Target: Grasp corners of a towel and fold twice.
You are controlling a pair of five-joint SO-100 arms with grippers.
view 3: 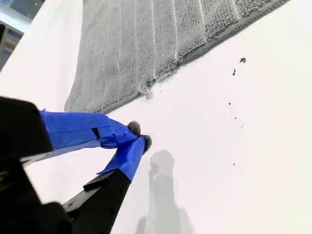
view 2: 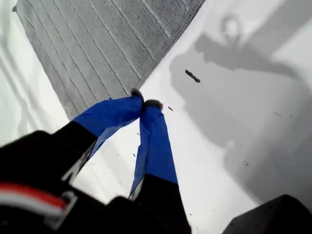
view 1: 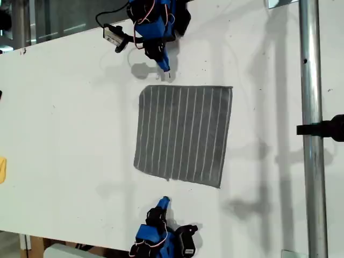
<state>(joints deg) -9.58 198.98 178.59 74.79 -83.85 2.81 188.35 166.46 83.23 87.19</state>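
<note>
My first gripper [view 2: 147, 104] and my second gripper [view 3: 138, 135] are hovering with tips together, holding nothing, just off opposite hems of the flat grey white-striped towel [view 1: 184, 134] lying mid-table [view 1: 64, 134]; descending while pinched together risks shoving cloth, missing the corners.

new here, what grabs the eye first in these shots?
The grey striped towel lies flat and unfolded in the middle of the white table. Two blue-taped arms face it: my first tool is shut just off its edge toward the exterior view's top, and my second tool is shut off the opposite edge, neither touching the cloth. A metal pole runs down the exterior view's right.
</note>
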